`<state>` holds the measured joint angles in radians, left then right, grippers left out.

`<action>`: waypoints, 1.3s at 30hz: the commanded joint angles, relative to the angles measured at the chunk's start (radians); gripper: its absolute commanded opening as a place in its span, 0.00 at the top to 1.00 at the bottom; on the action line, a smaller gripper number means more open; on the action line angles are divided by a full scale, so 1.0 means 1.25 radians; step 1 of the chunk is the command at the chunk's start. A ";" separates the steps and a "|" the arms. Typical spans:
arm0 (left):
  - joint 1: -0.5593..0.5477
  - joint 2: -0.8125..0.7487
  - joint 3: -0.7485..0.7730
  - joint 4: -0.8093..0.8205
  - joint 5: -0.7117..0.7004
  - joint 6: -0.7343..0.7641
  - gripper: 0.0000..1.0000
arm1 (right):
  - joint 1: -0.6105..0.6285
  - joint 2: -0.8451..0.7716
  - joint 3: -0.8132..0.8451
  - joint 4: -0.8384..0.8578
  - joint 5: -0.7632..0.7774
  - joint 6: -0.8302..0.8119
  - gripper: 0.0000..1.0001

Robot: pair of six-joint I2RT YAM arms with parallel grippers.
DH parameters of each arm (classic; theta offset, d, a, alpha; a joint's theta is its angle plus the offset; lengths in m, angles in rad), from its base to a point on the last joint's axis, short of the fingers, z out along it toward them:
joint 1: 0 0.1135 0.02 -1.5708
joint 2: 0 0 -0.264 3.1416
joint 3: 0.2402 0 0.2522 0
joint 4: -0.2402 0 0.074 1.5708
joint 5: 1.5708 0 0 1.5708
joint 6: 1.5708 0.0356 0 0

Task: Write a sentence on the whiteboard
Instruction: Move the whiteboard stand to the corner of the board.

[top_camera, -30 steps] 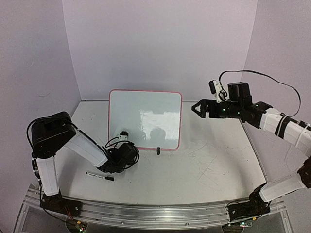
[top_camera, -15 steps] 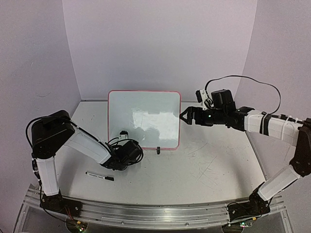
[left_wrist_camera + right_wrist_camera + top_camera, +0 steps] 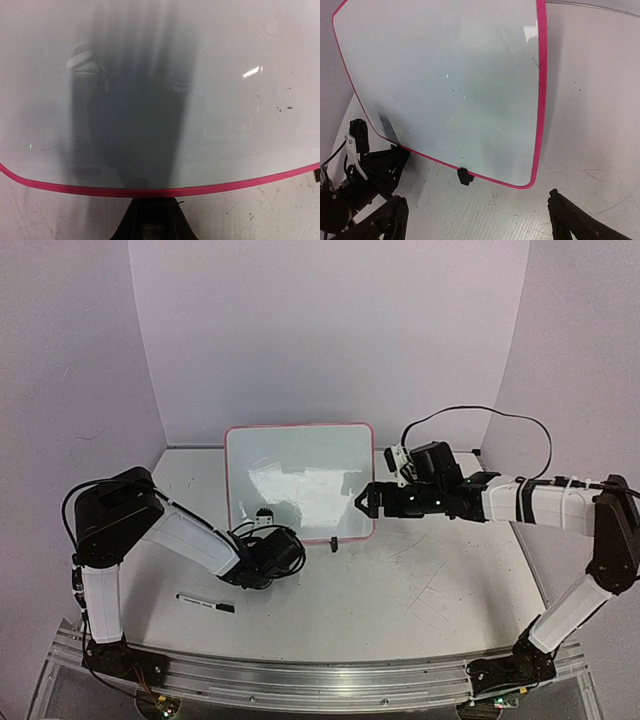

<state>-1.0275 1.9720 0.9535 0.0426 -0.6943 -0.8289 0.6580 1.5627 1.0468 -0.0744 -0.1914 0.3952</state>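
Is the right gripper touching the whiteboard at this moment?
Apart. The right wrist view shows a clear gap between the whiteboard and the open fingers of the right gripper.

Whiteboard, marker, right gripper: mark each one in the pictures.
whiteboard (image 3: 300, 455), overhead view, bare white face above the middle.
marker (image 3: 205, 602), overhead view, middle of its barrel.
right gripper (image 3: 365, 502), overhead view, midway between its open fingertips.

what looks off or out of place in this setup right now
The marker lies loose, in neither tool, and the whiteboard is blank. The left tool is shut on the board's near edge; the right tool is open beside it.
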 commanded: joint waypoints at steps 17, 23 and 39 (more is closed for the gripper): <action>-0.082 -0.012 0.042 0.083 0.193 0.082 0.62 | 0.091 0.085 -0.055 0.090 0.149 -0.009 0.07; -0.082 -0.063 0.016 0.085 0.208 0.093 0.54 | 0.091 0.088 -0.065 0.088 0.153 -0.016 0.08; -0.082 -0.339 -0.123 -0.044 0.179 0.104 0.29 | 0.095 0.096 -0.052 0.077 0.150 -0.034 0.09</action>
<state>-1.1297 1.7122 0.8271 0.0965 -0.4282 -0.7222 0.7731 1.6844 0.9699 0.0064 -0.0227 0.3683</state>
